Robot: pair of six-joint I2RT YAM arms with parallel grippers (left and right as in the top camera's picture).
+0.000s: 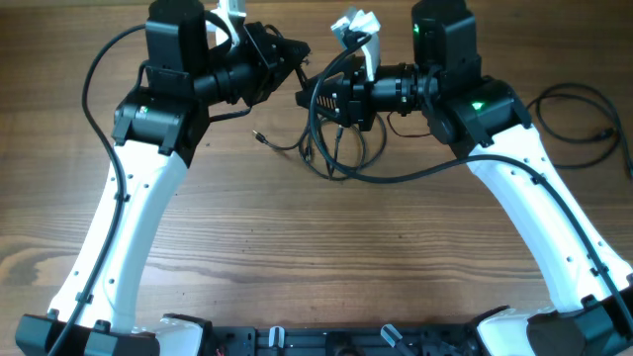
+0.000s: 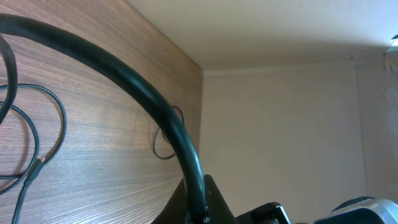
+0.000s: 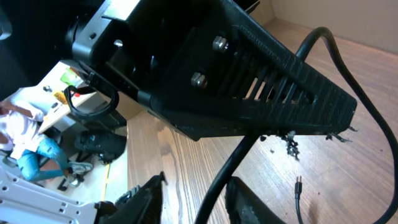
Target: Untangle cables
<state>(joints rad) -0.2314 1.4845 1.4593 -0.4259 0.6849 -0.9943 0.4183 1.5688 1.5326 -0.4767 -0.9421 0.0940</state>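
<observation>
Wood-grain counter fills the overhead view, with a pale wall in the left wrist view and a cluttered room glimpsed past the right wrist.

The cables lie as a small knot of thin black loops at mid-counter. They sit just on the robot's side of the right claw, and one plug trails out toward the left arm. The knot's loops run mostly from the claw back toward the robot's base. The right arm is plainly the nearer one, while the left claw sits farther back and a little to its own side.

The right claw's fingers stand apart. In its wrist view a black strand runs up between them, lying close to one finger. I cannot tell whether this is one of the cables or the arm's own lead. The left claw is closed, and a black cable is held between its fingers.

The two claws sit almost nose to nose, so the left one's ribbed body crowds the right claw's approach. The arm lead, thicker than the cables, sweeps around the knot on the counter and could snag. A loose loop with a plug end lies well apart, beyond the right arm.
</observation>
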